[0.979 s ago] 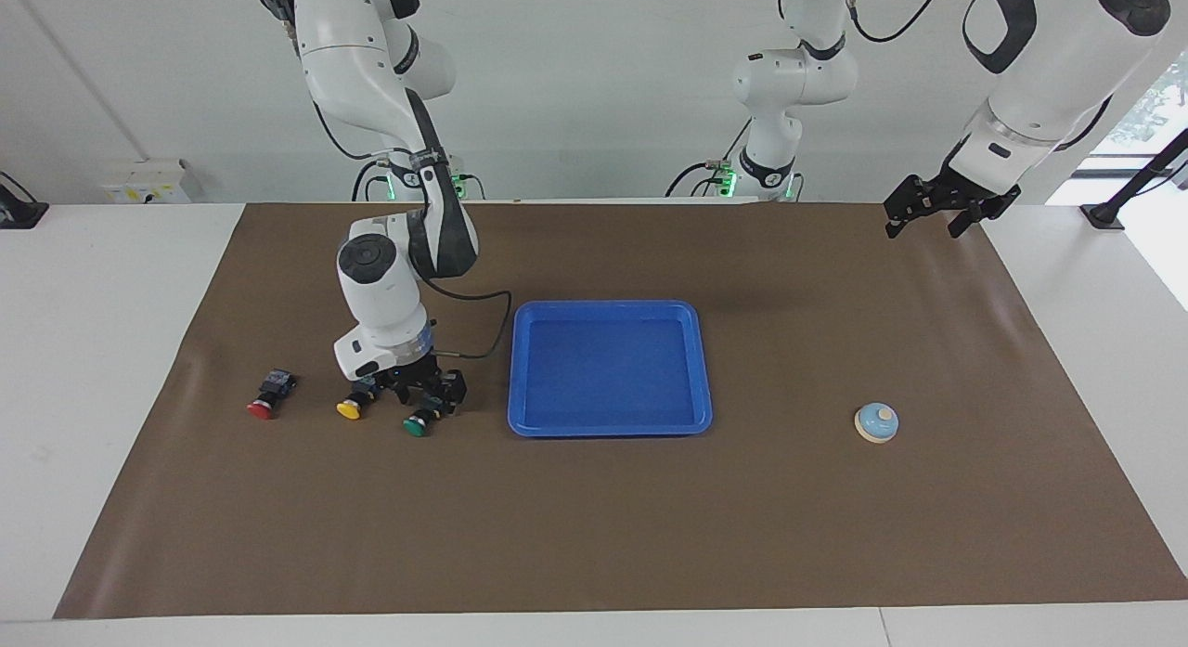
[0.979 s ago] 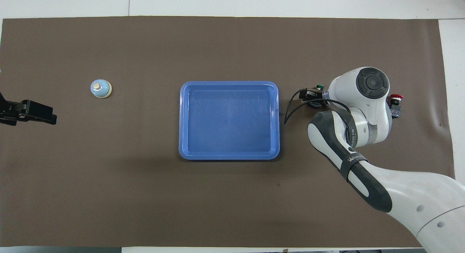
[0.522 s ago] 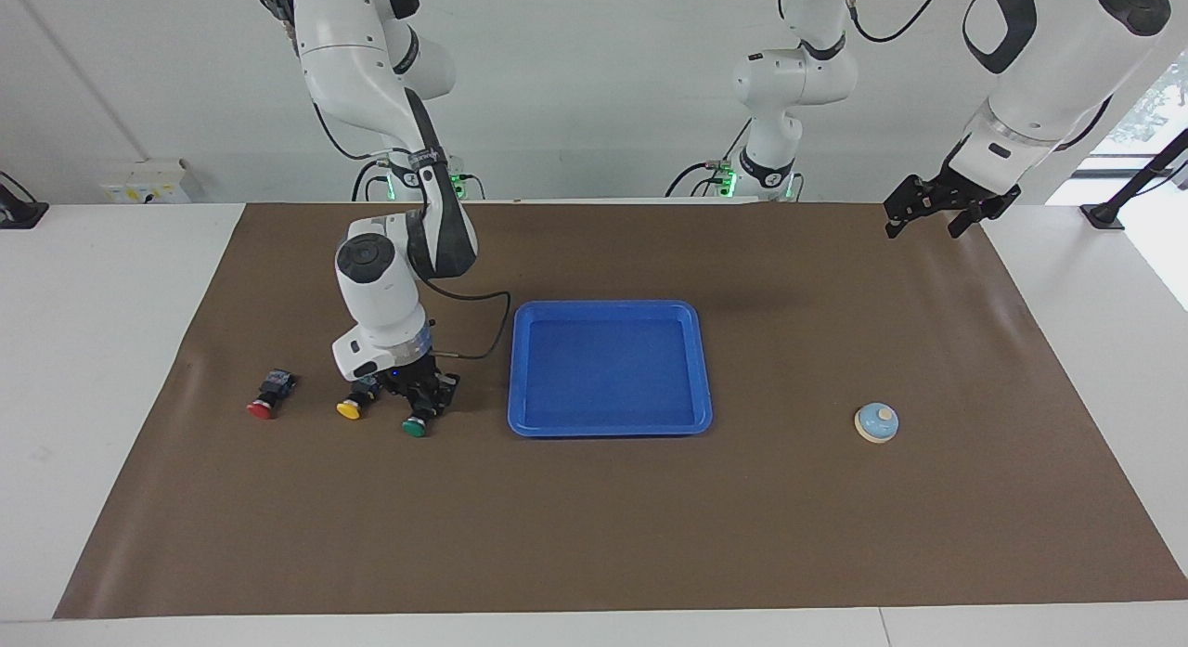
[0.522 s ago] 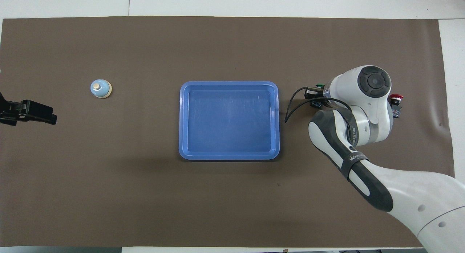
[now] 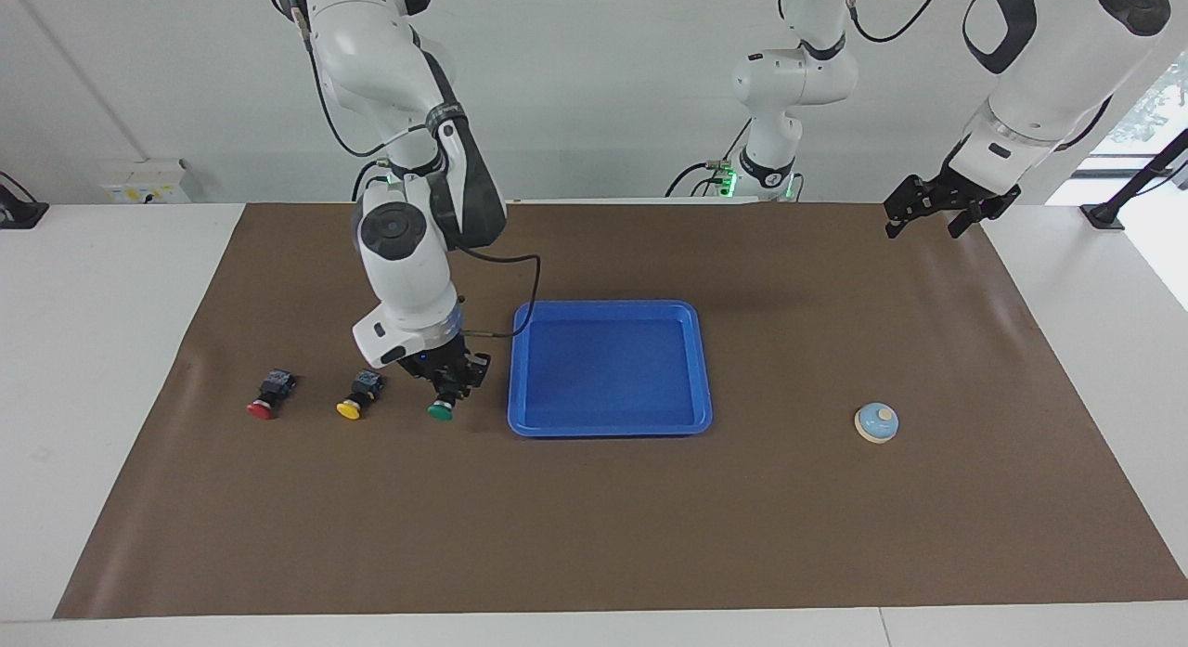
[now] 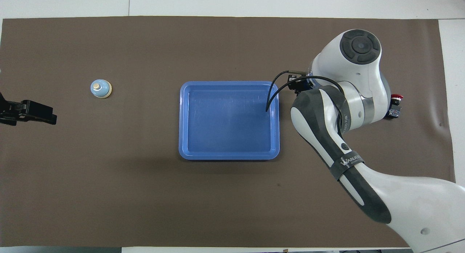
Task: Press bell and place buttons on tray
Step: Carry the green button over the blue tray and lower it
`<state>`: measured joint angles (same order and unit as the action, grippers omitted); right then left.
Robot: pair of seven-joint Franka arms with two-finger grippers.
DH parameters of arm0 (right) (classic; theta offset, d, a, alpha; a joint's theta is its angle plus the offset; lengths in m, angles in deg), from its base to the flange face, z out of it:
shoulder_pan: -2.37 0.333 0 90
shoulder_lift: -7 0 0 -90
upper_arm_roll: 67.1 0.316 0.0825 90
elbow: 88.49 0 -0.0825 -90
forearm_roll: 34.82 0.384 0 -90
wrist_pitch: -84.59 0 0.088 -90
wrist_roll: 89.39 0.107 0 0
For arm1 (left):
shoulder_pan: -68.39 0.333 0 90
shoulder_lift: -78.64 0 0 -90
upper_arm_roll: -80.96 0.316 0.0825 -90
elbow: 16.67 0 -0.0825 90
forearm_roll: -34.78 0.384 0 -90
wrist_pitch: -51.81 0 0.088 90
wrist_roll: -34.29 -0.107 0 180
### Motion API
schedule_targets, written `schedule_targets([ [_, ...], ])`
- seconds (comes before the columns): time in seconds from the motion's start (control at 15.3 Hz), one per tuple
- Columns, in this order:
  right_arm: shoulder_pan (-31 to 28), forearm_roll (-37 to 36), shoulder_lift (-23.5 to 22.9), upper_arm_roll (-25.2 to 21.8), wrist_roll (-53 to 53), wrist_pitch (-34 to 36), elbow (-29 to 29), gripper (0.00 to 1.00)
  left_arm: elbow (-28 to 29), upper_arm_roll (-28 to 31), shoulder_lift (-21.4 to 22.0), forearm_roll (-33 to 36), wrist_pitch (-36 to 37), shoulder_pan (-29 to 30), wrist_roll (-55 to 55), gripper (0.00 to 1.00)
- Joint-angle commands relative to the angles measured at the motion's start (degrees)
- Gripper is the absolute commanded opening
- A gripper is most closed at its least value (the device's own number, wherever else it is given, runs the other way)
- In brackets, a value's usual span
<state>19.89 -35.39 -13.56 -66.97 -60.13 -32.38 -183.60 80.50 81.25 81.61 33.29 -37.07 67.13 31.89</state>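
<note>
The right pincer (image 5: 445, 384) is clamped on the green button (image 5: 441, 408), lifted over brown matting beside the glossy blue tray (image 5: 610, 426). Its arm hides the yellow button (image 5: 352, 407) overhead. The left pincer (image 5: 931, 213) waits, spread, empty.

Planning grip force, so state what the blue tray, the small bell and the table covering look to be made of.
Flat rectangular bright-blue tray: probably moulded plastic, smooth, with rounded corners and a faint sheen. Small round light-blue bell: likely painted metal or plastic, glossy dome on a cream rim; I cannot tell which. Brown table covering: matte sheet, perhaps paper or vinyl, slightly rippled at the edges.
</note>
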Motion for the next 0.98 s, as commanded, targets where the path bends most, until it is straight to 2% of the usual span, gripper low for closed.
schedule_targets([
  [0.0, 5.66, 1.28, -0.98, -0.13, 3.67, 1.58, 2.30, 0.00, 0.40, 0.50, 0.81, -0.44, 0.29, -0.24, -0.94, 1.00],
  [0.26, 10.16, 2.16, -0.89, -0.05, 6.94, -0.96, -1.20, 0.00, 0.31, 0.50, 0.81, -0.44, 0.29, -0.24, -0.94, 1.00],
  [0.59, 11.92, 2.25, -0.54, 0.04, 7.03, -10.70, -10.52, 0.00, 0.40, 0.50, 0.81, -0.44, 0.29, -0.24, -0.94, 1.00],
  [0.91, 12.02, 2.16, -0.54, 0.04, 6.94, -14.58, -14.48, 0.00, 0.40, 0.50, 0.81, -0.44, 0.29, -0.24, -0.94, 1.00],
])
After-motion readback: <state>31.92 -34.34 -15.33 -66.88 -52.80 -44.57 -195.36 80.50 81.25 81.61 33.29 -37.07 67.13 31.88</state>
